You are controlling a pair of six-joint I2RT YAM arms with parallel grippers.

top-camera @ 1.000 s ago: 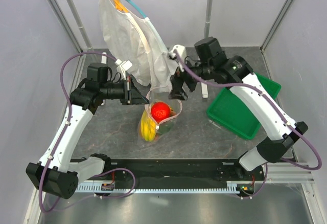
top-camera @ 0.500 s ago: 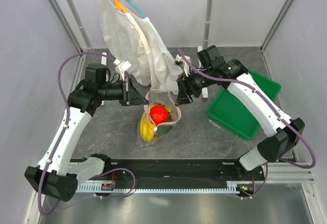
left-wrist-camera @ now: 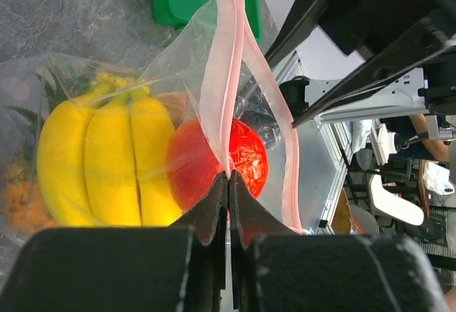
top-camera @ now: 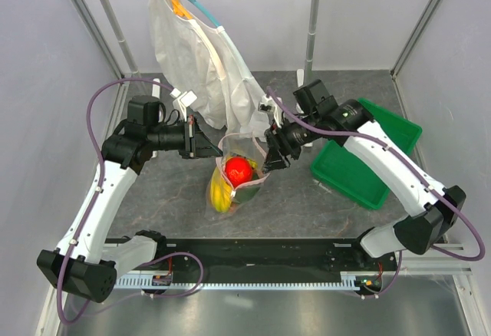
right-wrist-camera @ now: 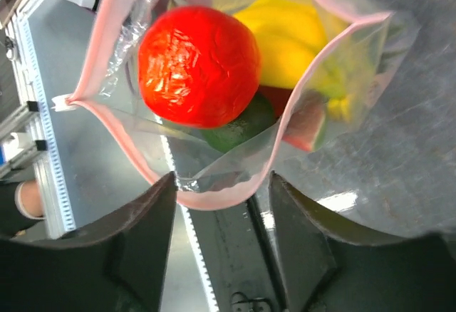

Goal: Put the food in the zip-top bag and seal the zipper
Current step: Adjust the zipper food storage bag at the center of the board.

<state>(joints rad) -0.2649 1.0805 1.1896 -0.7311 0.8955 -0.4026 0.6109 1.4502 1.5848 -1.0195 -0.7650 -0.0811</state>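
Dark grey stone-look tabletop [top-camera: 307, 198] below, and here's the big change: the right gripper [top-camera: 274, 155] has dropped from up by the white hanging garment [top-camera: 203, 60] to the right side of the clear, soft zip-top bag [top-camera: 244, 173]. Its fingers [right-wrist-camera: 135, 248] stand apart, straddling the bag's thin pinkish zipper strip [right-wrist-camera: 214, 199] without pinching it. On the bag's left side the left gripper [left-wrist-camera: 229, 178] is clenched tight on that strip, same as before, holding the mouth up. Inside the bag: a glossy red round toy [right-wrist-camera: 196, 66], a yellow banana bunch [left-wrist-camera: 107, 159], a watermelon slice [right-wrist-camera: 303, 123]. Off to the bag's right sits the green plastic tray [top-camera: 368, 159].
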